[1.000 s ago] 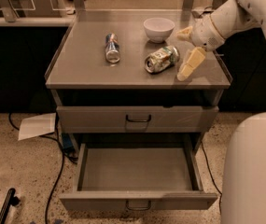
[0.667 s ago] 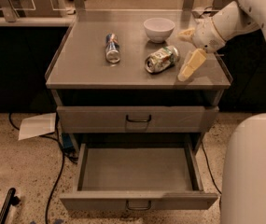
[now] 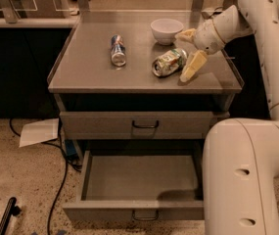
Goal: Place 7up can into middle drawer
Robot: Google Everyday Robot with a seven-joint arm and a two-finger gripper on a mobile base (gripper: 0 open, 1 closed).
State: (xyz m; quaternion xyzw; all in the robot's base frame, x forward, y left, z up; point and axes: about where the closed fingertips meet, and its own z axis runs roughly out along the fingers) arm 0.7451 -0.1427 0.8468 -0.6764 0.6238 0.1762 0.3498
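The 7up can (image 3: pixel 168 62), green and white and dented, lies on its side on the grey cabinet top (image 3: pixel 90 75), right of centre. My gripper (image 3: pixel 188 52) is just right of the can, open, with one cream finger (image 3: pixel 192 66) in front of the can's right end and the other finger (image 3: pixel 186 33) behind it; the can lies apart from both. The middle drawer (image 3: pixel 139 177) is pulled open below, its flat grey floor bare, with a small dark handle (image 3: pixel 144 215) at the front.
A slimmer blue-red-silver can (image 3: pixel 118 50) lies on the top left of centre. A white bowl (image 3: pixel 166 30) stands behind the 7up can. The upper drawer (image 3: pixel 144 125) is shut. My white arm and base (image 3: pixel 242 175) fill the right side. Paper (image 3: pixel 38 131) and cables lie on the floor at left.
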